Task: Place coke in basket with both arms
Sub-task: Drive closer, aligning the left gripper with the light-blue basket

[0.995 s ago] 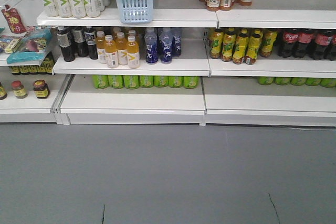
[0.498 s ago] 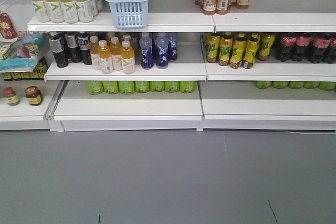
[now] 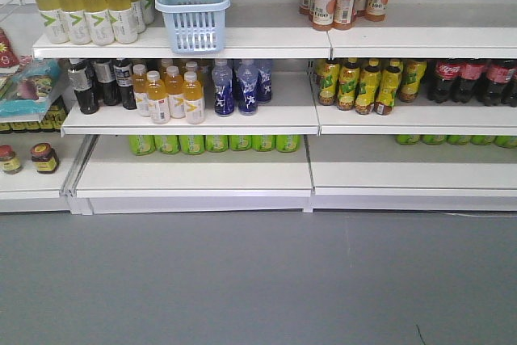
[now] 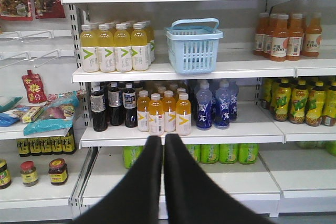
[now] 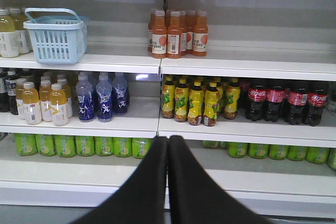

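both closed, wrist views only, left hand [image 4: 163, 139], right hand [image 5: 168, 140]

I read the basket [image 3: 192, 12] on the upper shelf [image 3: 266, 38], just right of a bottle cluster [image 3: 85, 10]. One shelf down, cola bottles [image 3: 472, 80] stand far right, well apart from it. A bottle row [image 3: 214, 143] sits at the back of the lowest shelf [image 3: 194, 175]

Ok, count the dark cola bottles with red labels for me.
4 dark plastic cola bottles with red labels show in the right wrist view, in a row at the right end of the white middle shelf. More may stand hidden behind them.
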You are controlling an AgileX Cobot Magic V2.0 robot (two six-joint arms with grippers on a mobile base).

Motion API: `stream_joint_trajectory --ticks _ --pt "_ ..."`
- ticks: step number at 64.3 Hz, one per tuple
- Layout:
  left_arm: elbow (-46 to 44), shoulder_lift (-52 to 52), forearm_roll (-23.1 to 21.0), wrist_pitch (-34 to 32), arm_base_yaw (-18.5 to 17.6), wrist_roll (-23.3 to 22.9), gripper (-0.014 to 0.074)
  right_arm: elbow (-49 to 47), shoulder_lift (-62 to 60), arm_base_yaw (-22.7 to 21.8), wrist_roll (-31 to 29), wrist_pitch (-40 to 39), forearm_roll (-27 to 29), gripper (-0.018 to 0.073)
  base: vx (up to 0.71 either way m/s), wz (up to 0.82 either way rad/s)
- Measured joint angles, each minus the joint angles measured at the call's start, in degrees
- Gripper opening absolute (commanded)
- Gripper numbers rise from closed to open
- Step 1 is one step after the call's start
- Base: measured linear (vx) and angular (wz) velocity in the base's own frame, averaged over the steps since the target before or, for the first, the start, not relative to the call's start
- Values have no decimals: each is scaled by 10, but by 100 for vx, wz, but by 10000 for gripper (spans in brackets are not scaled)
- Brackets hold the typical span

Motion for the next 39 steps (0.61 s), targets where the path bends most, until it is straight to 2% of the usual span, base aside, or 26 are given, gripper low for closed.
stream_joint_trajectory --ticks 39 --pt "0 0 0 0 0 0 -6 0 0 0 0 0 0 -10 12 -3"
